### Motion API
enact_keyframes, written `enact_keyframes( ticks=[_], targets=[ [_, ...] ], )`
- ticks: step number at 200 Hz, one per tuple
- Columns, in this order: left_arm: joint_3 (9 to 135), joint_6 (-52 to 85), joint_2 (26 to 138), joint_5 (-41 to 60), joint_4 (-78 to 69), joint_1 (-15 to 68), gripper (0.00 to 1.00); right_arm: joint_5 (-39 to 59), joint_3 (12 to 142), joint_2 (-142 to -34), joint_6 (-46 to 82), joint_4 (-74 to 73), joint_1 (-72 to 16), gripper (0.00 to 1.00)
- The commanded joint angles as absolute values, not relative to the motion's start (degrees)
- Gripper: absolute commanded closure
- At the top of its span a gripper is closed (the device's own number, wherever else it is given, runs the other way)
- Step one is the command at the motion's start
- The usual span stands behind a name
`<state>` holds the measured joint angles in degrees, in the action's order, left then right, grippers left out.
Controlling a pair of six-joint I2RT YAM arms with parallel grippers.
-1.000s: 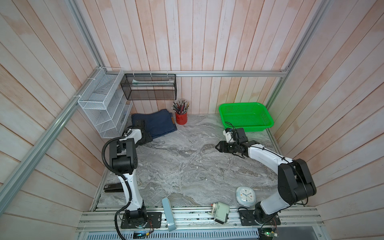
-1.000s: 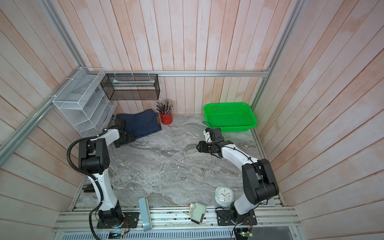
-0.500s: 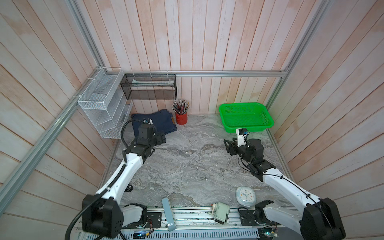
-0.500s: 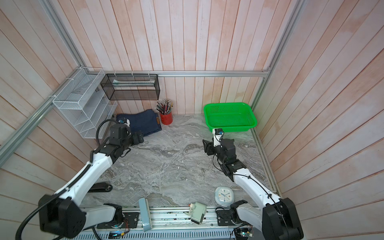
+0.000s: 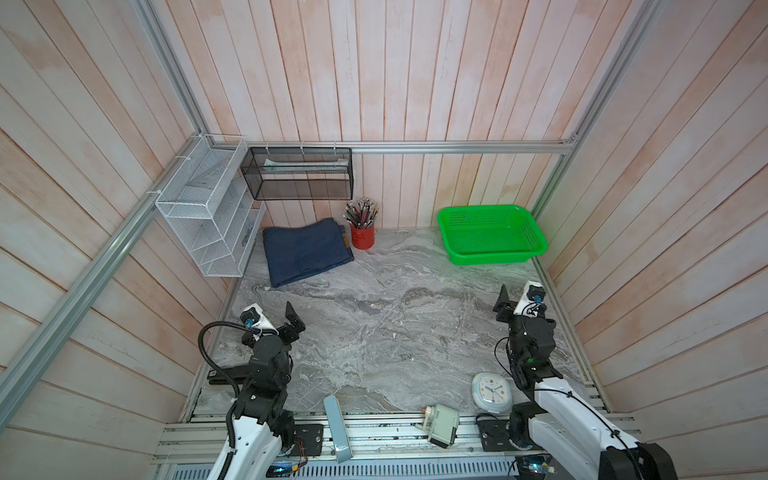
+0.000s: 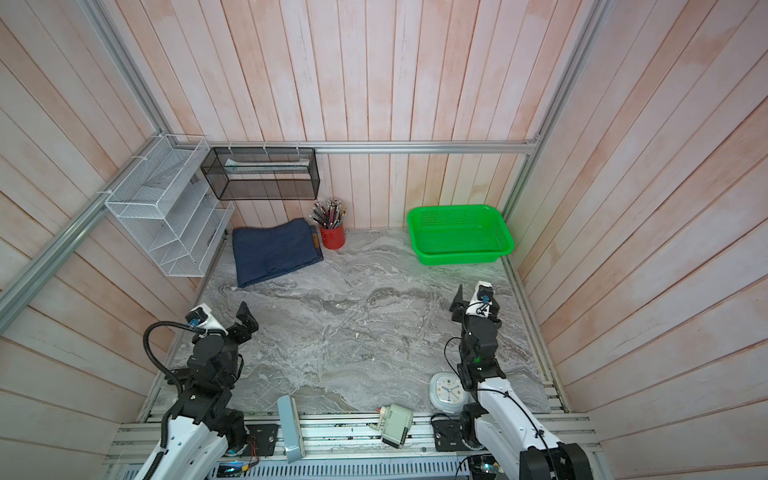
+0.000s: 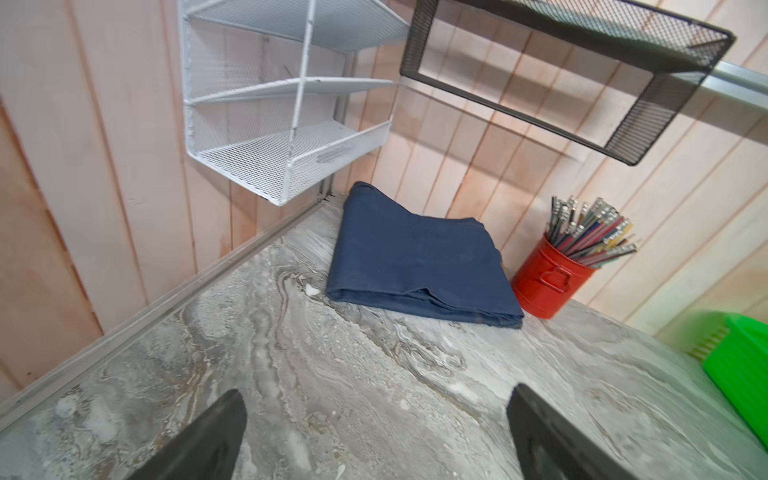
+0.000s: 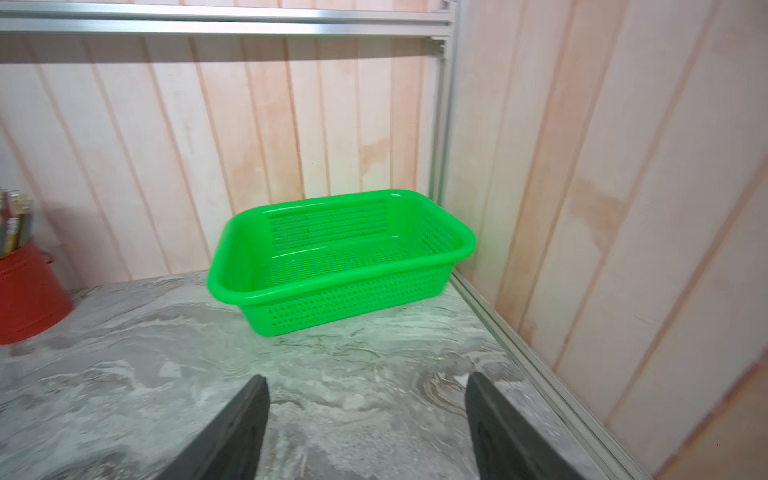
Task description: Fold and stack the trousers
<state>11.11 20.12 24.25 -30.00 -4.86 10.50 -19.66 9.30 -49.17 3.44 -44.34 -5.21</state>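
In both top views the trousers [image 5: 305,249] are lying folded in the counter's [image 5: 374,332] back left corner, just beside a cup [image 5: 362,239] holding pencils; the task is looking finished, calling only for the arms to park. In the left wrist view the left gripper [image 7: 376,397] is hanging released and empty, well apart from them. In the right wrist view the right gripper [image 8: 368,382] is gaping on nothing before an empty basket [image 8: 353,303].

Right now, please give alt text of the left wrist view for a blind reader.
Folded navy trousers lie on the marble table beside a red pencil cup, near a white wire rack. Nearer the camera, the left gripper shows open jaws holding nothing.
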Motion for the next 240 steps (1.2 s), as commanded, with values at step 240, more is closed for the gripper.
enact_keyframes(
  ticks=[240],
  targets=[
    [7.6,6.2,72.1,-19.8,-66.0,0.9,0.0,-7.2,13.3,-86.8,3.4,-70.0,1.8,0.02]
  ],
)
